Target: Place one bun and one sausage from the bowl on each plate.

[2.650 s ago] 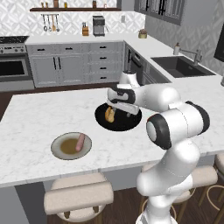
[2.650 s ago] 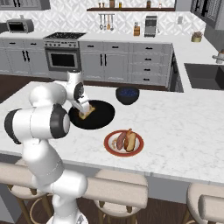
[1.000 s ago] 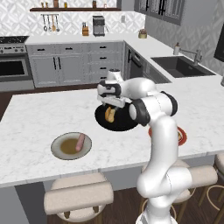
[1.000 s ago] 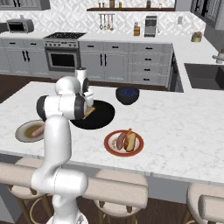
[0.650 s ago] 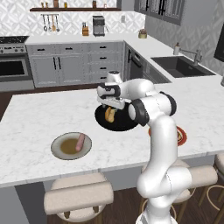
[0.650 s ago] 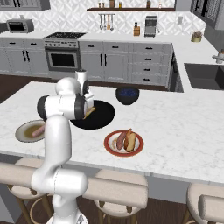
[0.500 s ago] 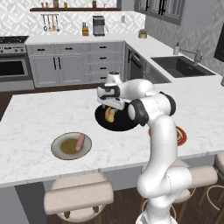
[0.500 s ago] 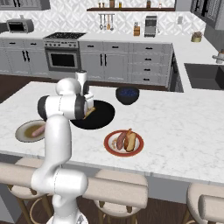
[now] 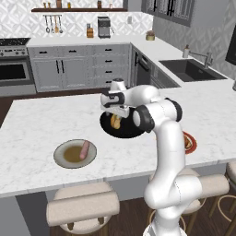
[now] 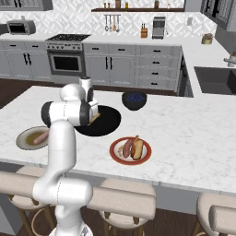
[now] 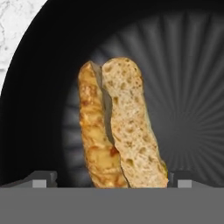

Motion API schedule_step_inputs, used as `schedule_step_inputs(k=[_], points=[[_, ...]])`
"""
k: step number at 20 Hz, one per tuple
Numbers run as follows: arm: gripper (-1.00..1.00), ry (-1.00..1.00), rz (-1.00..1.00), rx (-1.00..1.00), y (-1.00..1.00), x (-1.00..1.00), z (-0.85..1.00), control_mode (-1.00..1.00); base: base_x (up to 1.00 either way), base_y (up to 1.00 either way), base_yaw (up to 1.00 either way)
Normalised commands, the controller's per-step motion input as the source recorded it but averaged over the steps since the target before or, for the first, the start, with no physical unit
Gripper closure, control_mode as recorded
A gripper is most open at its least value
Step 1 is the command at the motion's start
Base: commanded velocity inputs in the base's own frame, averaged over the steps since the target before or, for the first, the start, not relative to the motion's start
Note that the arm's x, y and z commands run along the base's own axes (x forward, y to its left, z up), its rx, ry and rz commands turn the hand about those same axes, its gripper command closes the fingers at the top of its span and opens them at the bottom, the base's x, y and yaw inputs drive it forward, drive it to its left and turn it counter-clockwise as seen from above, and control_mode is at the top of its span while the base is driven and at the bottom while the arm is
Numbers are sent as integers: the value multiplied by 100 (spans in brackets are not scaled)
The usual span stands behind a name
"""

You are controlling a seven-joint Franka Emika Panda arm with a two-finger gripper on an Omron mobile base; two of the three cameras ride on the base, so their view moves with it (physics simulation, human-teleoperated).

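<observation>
The wide black bowl (image 9: 129,131) (image 10: 107,120) (image 11: 183,65) sits mid-counter and holds one split bun (image 9: 115,122) (image 11: 120,127). My gripper (image 9: 115,113) (image 11: 111,178) hangs just above it, open, a fingertip (image 11: 43,177) on each side of the bun's near end. The grey-rimmed plate (image 9: 62,159) (image 10: 24,133) at the left carries a sausage (image 9: 85,149) (image 10: 40,137) alone. The red-rimmed plate (image 10: 120,157) (image 9: 191,144) at the right holds a sausage (image 10: 126,147) and a bun (image 10: 137,147); the arm hides most of it in the left base view.
A smaller dark-blue bowl (image 10: 134,99) stands just behind the black one. Stools line the counter's near edge. A sink (image 9: 191,69) lies far right, cabinets and a stove along the back wall.
The arm's elbow has swung round and the hand has settled low over the bun in the bowl. In the last second it has hardly moved.
</observation>
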Motion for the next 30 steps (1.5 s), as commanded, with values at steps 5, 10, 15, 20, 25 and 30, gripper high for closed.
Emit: schedule_step_inputs(k=[5,10,15,20,25,30], points=[[-100,0,0,0,0,8,-7,-100,0,0,0],[-100,0,0,0,0,9,-11,-100,0,0,0],[-100,0,1,0,0,10,-28,-100,0,0,0],[-100,0,0,0,0,3,-11,-100,0,0,0],[100,0,0,0,0,0,0,-100,0,0,0],[100,0,0,0,0,-5,2,-100,0,0,0]])
